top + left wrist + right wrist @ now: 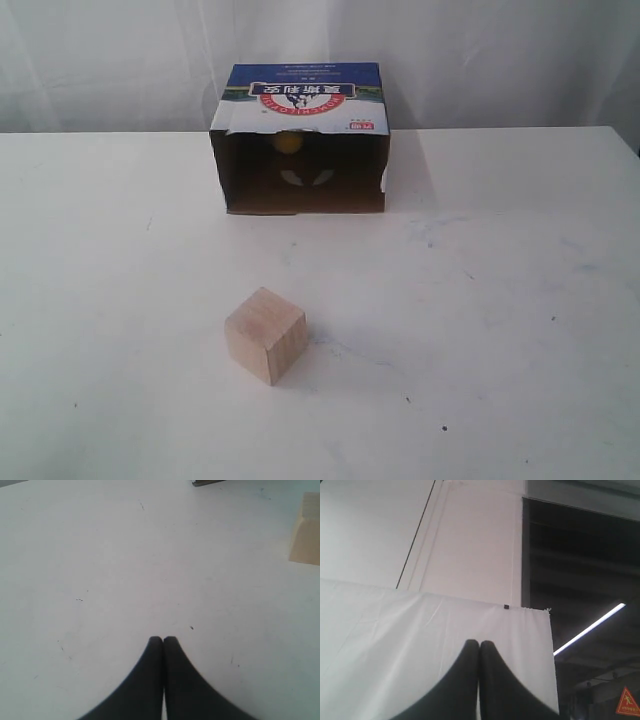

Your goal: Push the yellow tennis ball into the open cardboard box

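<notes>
The open cardboard box [300, 100] lies at the back middle of the white table, its dark opening facing the front. The yellow tennis ball [288, 144] sits inside that opening, near the back and partly shadowed. Neither arm shows in the exterior view. My left gripper [163, 639] is shut with nothing between its fingers, low over bare table, with the box's corner [207, 482] far off. My right gripper [479, 643] is shut too, raised and pointing at a white curtain, away from the table.
A pale wooden cube [266, 334] stands on the table [500, 300] in front of the box, left of centre; its edge also shows as the cube [306, 530] in the left wrist view. White curtains hang behind the table.
</notes>
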Controlling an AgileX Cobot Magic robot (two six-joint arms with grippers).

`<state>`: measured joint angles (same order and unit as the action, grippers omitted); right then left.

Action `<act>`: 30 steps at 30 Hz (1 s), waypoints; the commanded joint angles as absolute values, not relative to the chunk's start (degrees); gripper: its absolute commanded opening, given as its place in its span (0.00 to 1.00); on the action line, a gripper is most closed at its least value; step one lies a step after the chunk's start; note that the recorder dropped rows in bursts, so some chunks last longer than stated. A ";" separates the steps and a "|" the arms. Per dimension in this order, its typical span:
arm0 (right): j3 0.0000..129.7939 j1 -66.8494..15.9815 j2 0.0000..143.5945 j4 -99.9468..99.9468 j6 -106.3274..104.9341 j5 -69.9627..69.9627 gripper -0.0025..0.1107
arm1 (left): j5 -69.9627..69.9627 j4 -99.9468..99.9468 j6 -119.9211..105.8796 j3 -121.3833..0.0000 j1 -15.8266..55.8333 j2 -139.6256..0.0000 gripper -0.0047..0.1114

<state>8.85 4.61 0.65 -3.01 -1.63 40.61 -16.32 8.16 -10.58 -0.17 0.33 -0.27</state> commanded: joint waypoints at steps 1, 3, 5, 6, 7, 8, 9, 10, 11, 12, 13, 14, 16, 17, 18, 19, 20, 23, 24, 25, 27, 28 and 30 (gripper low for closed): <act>3.44 3.81 0.00 -3.85 -2.74 40.90 0.02 | -16.03 8.58 -10.53 0.00 0.67 0.00 0.04; 0.61 2.06 0.00 -4.17 -2.74 39.40 0.02 | -16.26 8.58 -10.53 0.00 0.67 0.00 0.04; 0.00 0.54 0.00 -4.17 -2.74 36.80 0.02 | -16.26 8.58 -10.53 0.00 0.67 0.00 0.04; 0.00 -0.16 0.00 -4.21 -2.66 31.05 0.02 | -16.26 8.58 -10.53 0.00 0.67 0.00 0.04; 0.00 -0.81 0.00 -3.71 -2.51 25.69 0.02 | -16.26 8.58 -10.53 0.00 0.67 0.00 0.04; 0.00 -1.17 0.00 -2.58 -2.31 21.55 0.02 | -16.26 8.58 -10.53 0.00 0.67 0.00 0.04; 0.00 -1.31 0.00 -1.71 -2.31 17.56 0.02 | -16.26 8.58 -10.53 0.00 0.67 0.00 0.04; 0.00 -1.41 0.00 -0.89 -2.31 14.27 0.02 | -16.26 8.58 -10.53 0.00 0.67 0.00 0.04; 0.00 -1.41 0.00 0.40 -2.31 10.18 0.02 | -16.26 8.58 -10.53 0.00 0.67 0.00 0.04; 0.00 -1.41 0.00 1.21 -2.31 6.20 0.02 | -16.26 8.58 -10.53 0.00 0.67 0.00 0.04; 0.00 -1.41 0.00 1.70 -2.31 2.98 0.02 | -16.26 8.58 -10.53 0.00 0.67 0.00 0.04; 0.00 -1.41 0.00 1.70 -2.31 -1.91 0.02 | -16.26 8.58 -10.53 0.00 0.67 0.00 0.04; 0.00 -1.41 0.00 1.70 -2.31 -9.24 0.02 | -16.26 8.58 -10.53 0.00 0.67 0.00 0.04; 0.00 -1.41 0.00 1.70 -2.31 -15.13 0.02 | -16.26 8.58 -10.53 0.00 0.67 0.00 0.04; 0.00 -1.41 0.00 1.70 -2.31 -19.14 0.02 | -16.26 8.58 -10.53 0.00 0.67 0.00 0.04; 0.00 -1.41 0.00 1.48 -2.31 -19.88 0.02 | -16.26 8.58 -10.53 0.00 0.67 0.00 0.04; 0.00 -1.08 0.00 1.48 -2.31 -19.88 0.02 | -16.26 8.58 -10.53 0.00 0.67 0.00 0.04; 0.00 -0.34 0.00 2.80 -2.31 -20.01 0.02 | -16.26 8.58 -10.53 0.00 0.67 0.00 0.04; 0.00 -0.18 0.00 2.98 -2.42 -20.01 0.02 | -16.26 8.58 -10.53 0.00 0.67 0.00 0.04; 0.00 -0.12 0.00 2.98 -2.56 -20.13 0.02 | -16.26 8.58 -10.53 0.00 0.67 0.00 0.04; 0.00 0.01 0.00 2.98 -5.46 -19.91 0.02 | -16.26 8.58 -10.53 0.00 0.67 0.00 0.04; 0.00 0.00 0.00 2.98 -7.82 -19.91 0.02 | -16.26 8.58 -10.53 0.00 0.67 0.00 0.04; 0.00 0.00 0.00 2.98 -8.55 -19.80 0.02 | -16.26 8.58 -10.53 0.00 0.67 0.00 0.04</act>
